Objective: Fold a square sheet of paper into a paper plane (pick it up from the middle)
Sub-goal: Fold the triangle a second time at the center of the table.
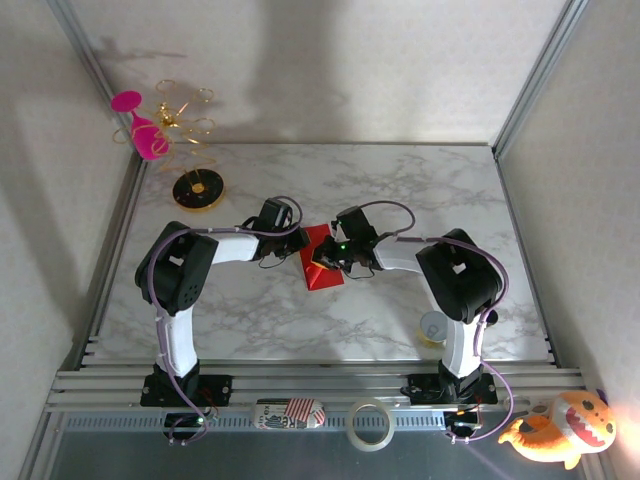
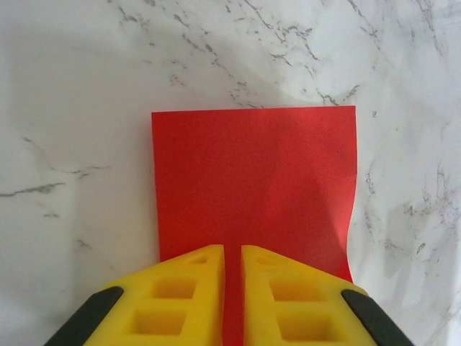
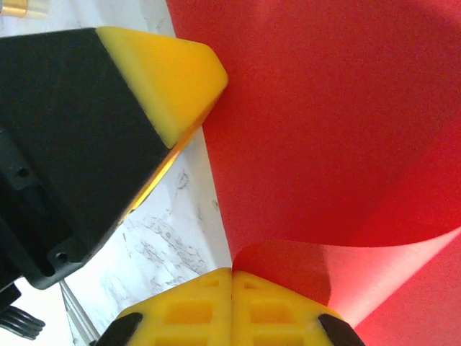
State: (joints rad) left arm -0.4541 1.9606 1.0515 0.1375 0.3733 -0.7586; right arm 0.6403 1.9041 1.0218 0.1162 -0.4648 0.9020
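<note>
The square sheet of paper (image 1: pixel 322 258) is bright red and lies at the middle of the marble table (image 1: pixel 400 190). In the left wrist view the sheet (image 2: pixel 252 180) lies flat, its near edge under my left gripper (image 2: pixel 233 249). The yellow jaws there are drawn together to a thin slit, tips down on the sheet. My right gripper (image 3: pixel 231 272) is shut on one corner of the sheet (image 3: pixel 324 130), which curls up off the table. The left gripper's fingertip (image 3: pixel 173 79) touches the sheet's edge close by. The paper plane is out of view.
A pink wine glass (image 1: pixel 140 125), a gold wire stand (image 1: pixel 185 115) and a black-and-gold disc (image 1: pixel 197 188) sit at the back left. A yellow cup (image 1: pixel 433 328) stands by the right arm's base. A tape roll (image 1: pixel 370 424) and an orange toy (image 1: pixel 560 428) lie on the front rail.
</note>
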